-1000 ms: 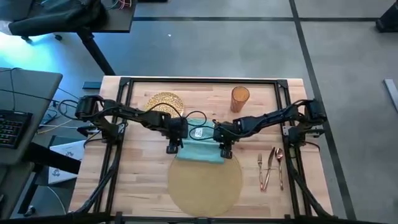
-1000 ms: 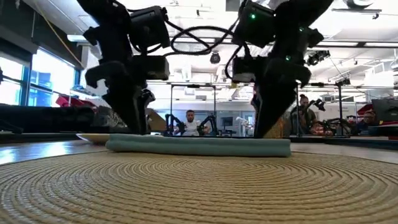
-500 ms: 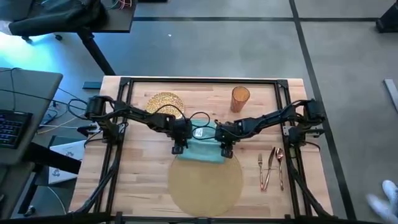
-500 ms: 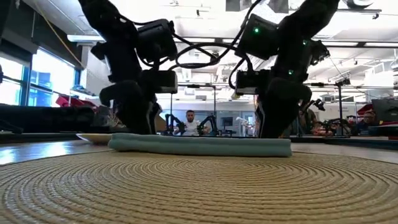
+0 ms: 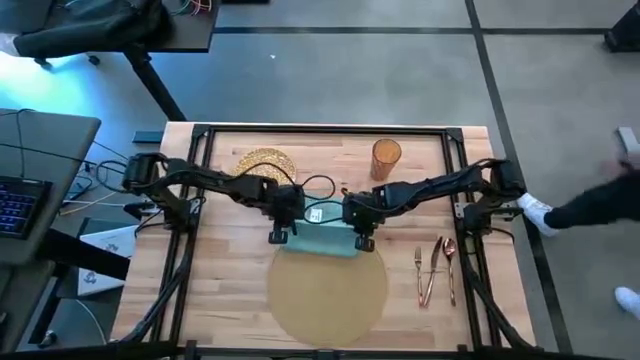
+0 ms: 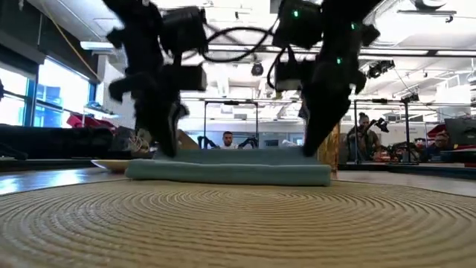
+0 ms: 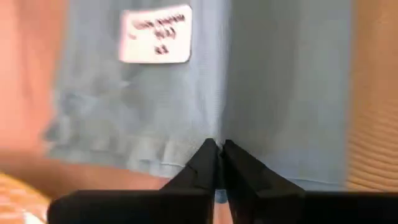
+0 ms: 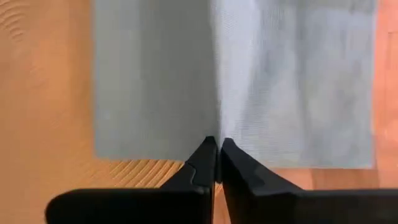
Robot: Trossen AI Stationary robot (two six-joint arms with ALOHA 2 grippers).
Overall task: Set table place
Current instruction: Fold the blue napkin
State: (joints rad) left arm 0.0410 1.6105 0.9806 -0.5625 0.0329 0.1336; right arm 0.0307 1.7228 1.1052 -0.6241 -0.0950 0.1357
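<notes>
Left gripper (image 5: 278, 235) fingers pinched on teal napkin (image 5: 322, 237) left edge | right gripper (image 5: 363, 241) pinched on right edge | napkin overlaps placemat (image 5: 328, 293) far rim | bare table (image 5: 225, 285) leftward

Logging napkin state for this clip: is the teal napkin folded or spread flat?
Folded. The teal napkin shows a doubled layer with a fold line in both wrist views, pinched by the left tool and right tool.

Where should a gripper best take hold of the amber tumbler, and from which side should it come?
Probably low on the wall of the amber tumbler, coming in level from the right arm's side. It stands upright and alone at the table's far edge, with bare wood around it. The right gripper is nearer, but it is now shut on the teal napkin.
</notes>
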